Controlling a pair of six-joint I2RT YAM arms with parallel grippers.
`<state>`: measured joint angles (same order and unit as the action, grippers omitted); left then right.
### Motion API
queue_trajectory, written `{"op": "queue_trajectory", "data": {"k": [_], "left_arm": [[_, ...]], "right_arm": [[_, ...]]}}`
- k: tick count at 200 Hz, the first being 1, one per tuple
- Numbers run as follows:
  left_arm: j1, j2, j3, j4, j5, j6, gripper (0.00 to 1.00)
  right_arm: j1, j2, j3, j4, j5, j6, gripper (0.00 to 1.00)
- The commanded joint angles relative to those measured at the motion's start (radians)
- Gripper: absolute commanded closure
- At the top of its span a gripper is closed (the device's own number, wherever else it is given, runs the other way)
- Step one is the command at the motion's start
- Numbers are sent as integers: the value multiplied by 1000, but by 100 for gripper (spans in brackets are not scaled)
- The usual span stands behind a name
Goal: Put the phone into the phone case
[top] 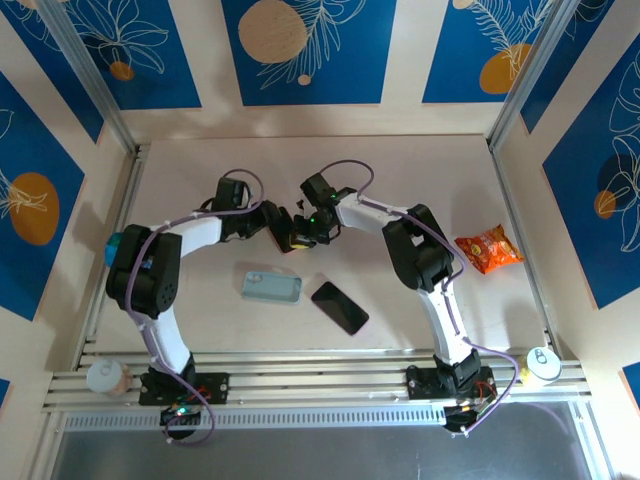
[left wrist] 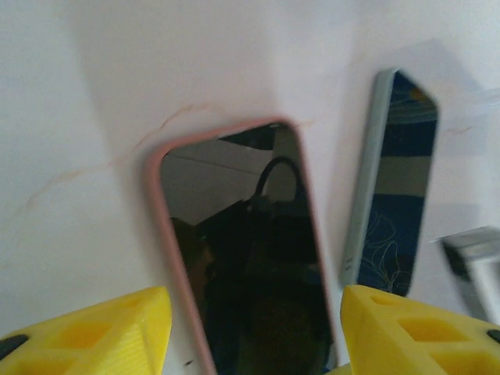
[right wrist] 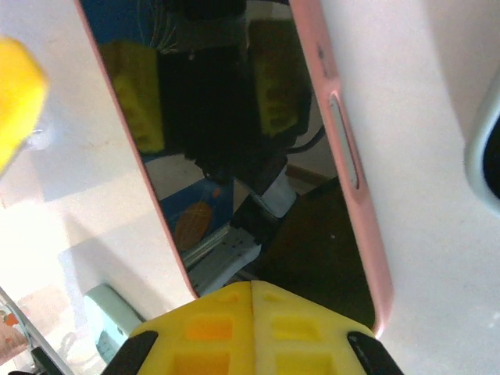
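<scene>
Left claw (left wrist: 250,312) spread wide and empty, right claw (right wrist: 251,295) pressed together pinching nothing, phone (top: 340,307) flat on surface (top: 420,170).

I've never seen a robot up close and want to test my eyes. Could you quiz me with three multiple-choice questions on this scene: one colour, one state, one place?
1. The phone case is: A light blue, B red, C yellow.
2. The phone is: A inside the case, B lying beside the case, C held in the air.
3. The orange snack bag lies: A on the case, B right of the right arm, C under the phone.
Answers: 1 A, its back shows pale blue; 2 B, it lies flat next to the case; 3 B, it sits beyond that arm's elbow.
</scene>
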<state>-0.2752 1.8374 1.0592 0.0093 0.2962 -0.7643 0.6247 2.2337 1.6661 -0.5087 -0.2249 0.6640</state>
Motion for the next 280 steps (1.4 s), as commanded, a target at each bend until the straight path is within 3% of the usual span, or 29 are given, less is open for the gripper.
{"op": "queue_trajectory", "data": {"k": [1,156,208,280], "left_arm": [[2,-3,-15,47,18,-25,40],[-4,235,266,72,57,-33,40],[47,101,156,108,79,-51,40],[106,-193,-24,-24,55,-4,40]], "right_arm": [[6,-57,-21,-10,-41,-14,100],[14,-91,-83,24,-69,-3,100],[21,-26,-27,31,-80,18,100],[0,51,2,58,-69,51,100]]}}
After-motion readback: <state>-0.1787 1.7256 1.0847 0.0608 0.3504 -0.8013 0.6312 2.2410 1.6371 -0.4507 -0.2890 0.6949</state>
